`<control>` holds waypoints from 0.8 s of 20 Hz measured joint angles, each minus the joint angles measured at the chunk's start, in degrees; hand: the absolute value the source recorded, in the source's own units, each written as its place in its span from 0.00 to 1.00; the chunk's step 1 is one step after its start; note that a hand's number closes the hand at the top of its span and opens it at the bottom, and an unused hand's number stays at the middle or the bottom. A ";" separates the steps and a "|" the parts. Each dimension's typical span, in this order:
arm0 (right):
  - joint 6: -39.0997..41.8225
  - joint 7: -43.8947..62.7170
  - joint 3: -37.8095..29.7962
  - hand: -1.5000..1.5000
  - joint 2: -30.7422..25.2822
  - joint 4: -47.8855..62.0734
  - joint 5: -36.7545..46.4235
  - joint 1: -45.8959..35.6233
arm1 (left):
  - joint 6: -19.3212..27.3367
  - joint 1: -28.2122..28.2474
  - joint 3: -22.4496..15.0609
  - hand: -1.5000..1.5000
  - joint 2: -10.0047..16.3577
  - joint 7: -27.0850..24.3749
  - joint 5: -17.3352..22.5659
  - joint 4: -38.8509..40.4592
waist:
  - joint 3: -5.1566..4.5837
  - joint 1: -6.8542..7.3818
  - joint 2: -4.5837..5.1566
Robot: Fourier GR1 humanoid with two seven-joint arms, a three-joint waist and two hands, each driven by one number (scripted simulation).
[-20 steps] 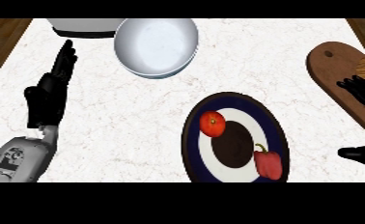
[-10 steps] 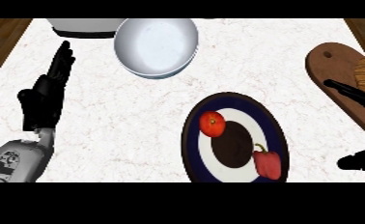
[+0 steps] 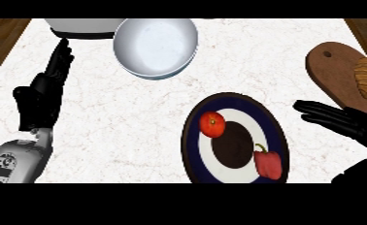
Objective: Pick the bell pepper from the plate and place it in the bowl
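A red bell pepper (image 3: pixel 269 163) with a green stem lies on the lower right part of a dark-rimmed plate (image 3: pixel 192 136), beside a tomato (image 3: pixel 212 124) at the plate's upper left. The pale bowl (image 3: pixel 156 46) stands at the back of the counter, left of centre. My right hand (image 3: pixel 335 120) comes in from the right edge, fingers stretched out toward the plate, a short way right of it and apart from the pepper. At the left edge my left hand (image 3: pixel 41 99) rests open with its fingers pointing up.
A brown wooden cutting board (image 3: pixel 336 72) lies at the right edge behind my right hand, with something tan on it. A white container (image 3: pixel 84 27) stands at the back left, touching the bowl's rim.
My right hand has come further into view from the right edge, moving left and down toward the plate. The left hand has barely shifted. Pepper, tomato and bowl are unmoved.
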 measured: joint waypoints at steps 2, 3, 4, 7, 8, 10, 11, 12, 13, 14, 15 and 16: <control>-0.35 1.46 1.75 0.00 0.54 -1.41 2.60 0.12 | -0.66 0.65 0.72 0.50 0.00 -0.11 0.07 -0.39 | -0.01 0.05 -0.01; -0.71 2.00 3.10 0.00 1.11 -1.54 4.46 -0.01 | -0.97 0.55 1.11 0.50 -0.06 -0.45 0.08 0.12 | -0.02 0.07 0.01; -0.51 3.41 3.81 0.00 1.39 -2.68 5.54 0.24 | -1.16 0.75 1.24 0.50 -0.05 0.02 -0.14 -0.44 | -0.01 0.04 0.01; -0.16 6.03 5.24 0.00 2.45 -3.08 9.77 -0.10 | -1.28 0.85 1.50 0.50 -0.73 0.39 -1.24 -0.81 | -0.02 0.02 0.00; -0.07 7.48 5.90 0.00 3.61 -3.50 10.91 -0.17 | -1.08 1.45 1.19 0.50 -1.34 0.55 -1.81 -1.51 | -0.01 0.04 0.00; 0.36 7.99 5.80 0.00 4.75 -2.73 13.16 -0.12 | -1.43 1.94 1.64 0.50 -2.02 0.21 -2.66 -1.61 | -0.01 0.01 0.01; 0.43 7.85 5.68 0.00 5.36 -2.50 14.32 0.25 | -1.90 1.52 1.97 0.50 -2.29 0.59 -2.99 -1.59 | -0.01 -0.02 0.02; 0.85 8.20 5.59 0.00 6.45 -1.59 15.29 -0.51 | -2.44 1.58 2.56 0.50 -2.53 0.29 -3.04 -1.23 | -0.01 -0.01 0.02; 0.76 8.90 6.03 0.00 7.83 -1.41 16.45 -0.63 | -2.98 1.27 3.13 0.50 -2.80 -0.25 -3.10 -0.26 | -0.01 -0.03 0.03; 1.33 8.61 5.50 0.00 8.67 -0.45 17.14 -1.36 | -3.45 1.37 3.71 0.50 -3.04 -0.44 -3.36 -0.04 | 0.00 -0.01 0.05; 1.42 8.78 5.67 0.00 9.73 -0.19 18.28 -1.32 | -3.82 1.19 3.94 0.50 -3.49 -0.59 -3.75 0.35 | -0.01 -0.03 0.04; 0.63 8.25 6.09 0.00 10.94 1.00 19.69 -1.11 | -4.22 1.32 4.25 0.50 -3.68 -0.69 -3.90 0.32 | -0.02 -0.01 0.04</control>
